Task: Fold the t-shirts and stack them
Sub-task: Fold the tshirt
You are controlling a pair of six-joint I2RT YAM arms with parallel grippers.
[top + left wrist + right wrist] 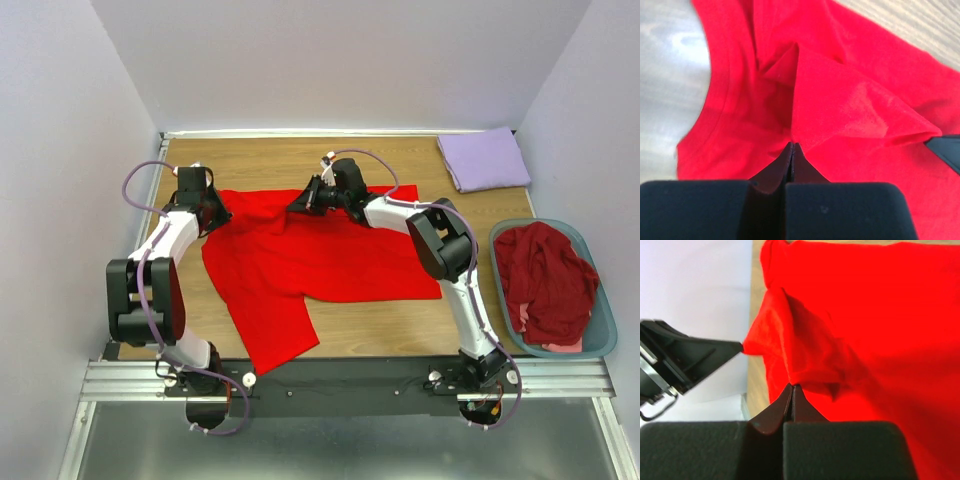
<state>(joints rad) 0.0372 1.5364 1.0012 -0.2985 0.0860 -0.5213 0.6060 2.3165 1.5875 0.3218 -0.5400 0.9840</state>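
So, left gripper (792,146) first: fingers squeezed together w/ a fold of the red t-shirt (330,255) pinched at the tips, just beside the curved neck hem. The cloth rises out of the grip in a little tent shape.

Right gripper (791,387) is the same deal, clamped tight on a bunched bit of the same red shirt near its edge. From the right wrist cam you can see the other gripper's black tip off to the left, holding a pulled-up peak of the cloth.

From the top cam, both grips sit along the shirt's far edge: left one at the far-left corner, right one approx mid-edge. The fabric btwn them is rumpled.

The rest of the shirt lies spread on the wood table (400,325), w/ one flap reaching toward the near edge on the left side.

Lavender t-shirt (485,158) sits folded flat at the far-right corner, well apart from the red one. Maroon t-shirts (545,275) are heaped in the teal basket (606,335) at the right side.
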